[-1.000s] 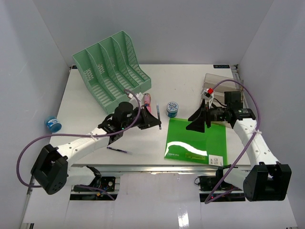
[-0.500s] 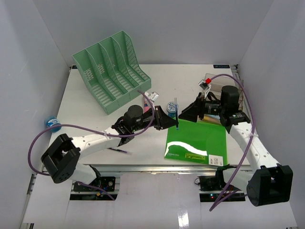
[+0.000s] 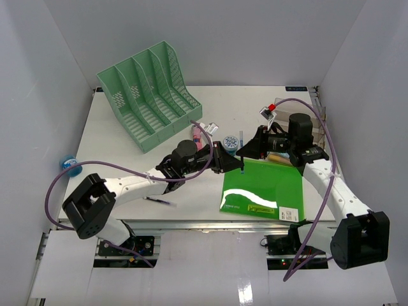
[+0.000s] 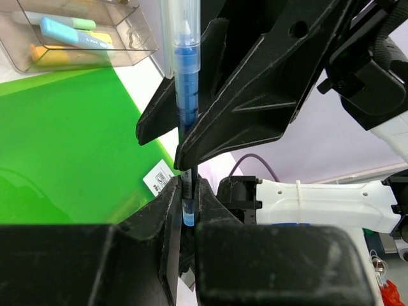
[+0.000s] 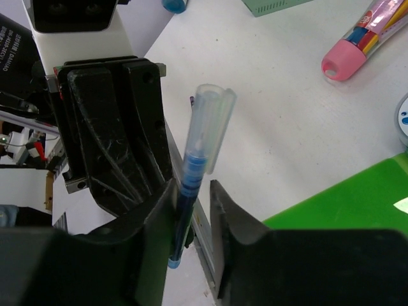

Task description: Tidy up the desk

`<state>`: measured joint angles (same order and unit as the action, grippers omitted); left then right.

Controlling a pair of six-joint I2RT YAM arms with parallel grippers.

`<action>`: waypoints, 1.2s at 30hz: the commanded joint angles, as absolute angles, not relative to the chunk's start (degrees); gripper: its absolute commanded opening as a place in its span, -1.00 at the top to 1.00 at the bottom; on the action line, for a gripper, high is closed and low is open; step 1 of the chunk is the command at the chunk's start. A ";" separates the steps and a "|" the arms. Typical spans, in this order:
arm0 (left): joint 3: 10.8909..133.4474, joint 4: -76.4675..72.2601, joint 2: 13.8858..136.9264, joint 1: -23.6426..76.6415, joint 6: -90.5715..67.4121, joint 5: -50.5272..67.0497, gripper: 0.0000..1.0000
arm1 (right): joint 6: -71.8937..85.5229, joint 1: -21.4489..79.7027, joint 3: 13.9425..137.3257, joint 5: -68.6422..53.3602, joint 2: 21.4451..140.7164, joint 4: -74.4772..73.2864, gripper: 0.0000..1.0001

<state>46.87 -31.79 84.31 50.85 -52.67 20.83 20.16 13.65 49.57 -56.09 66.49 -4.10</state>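
Pen [image 4: 186, 76]: clear glossy plastic. Folder [image 3: 264, 182]: glossy green plastic. Desk [image 3: 115, 150]: smooth matt white.

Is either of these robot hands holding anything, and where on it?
The left hand pinches a blue pen by the end opposite its cap. The right hand brackets the barrel, with a gap showing beside one finger.

Bright, even light falls from overhead in the top view. It washes the white worktop [image 3: 108, 140] almost featureless and leaves only soft shadows beneath the arms [image 3: 127, 186] and a white streak of glare across the green folder [image 3: 255, 194]. In both wrist views the blue pen [image 4: 185, 76] is fairly crisp, while the left claw [image 4: 187, 188] and right claw [image 5: 193, 191] in the near foreground are dark and blurred, and the clear tray [image 4: 83, 38] at far left is soft.
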 commanded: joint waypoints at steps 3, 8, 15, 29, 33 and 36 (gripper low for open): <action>49.31 -32.75 83.84 51.33 -53.01 20.80 0.65 | 19.85 13.80 51.69 -57.59 66.52 -1.76 0.65; 49.51 -30.04 82.96 51.33 -52.89 19.37 -0.26 | 16.44 13.80 52.48 -58.42 65.73 -3.36 0.83; 45.24 -25.68 72.73 51.33 -47.52 16.14 -0.75 | -5.20 11.70 60.05 -57.08 65.70 -20.07 0.85; 20.27 7.74 28.78 51.24 -54.70 -3.27 -0.88 | -45.32 3.35 69.28 -21.02 76.17 -34.33 0.85; 17.05 16.42 22.31 51.15 -60.81 -5.80 -0.88 | -51.35 -1.74 72.50 -14.75 82.78 -31.80 0.84; 16.99 20.54 19.37 51.24 -62.20 -6.81 -0.89 | -56.44 -2.80 73.24 -10.82 86.95 -28.68 0.83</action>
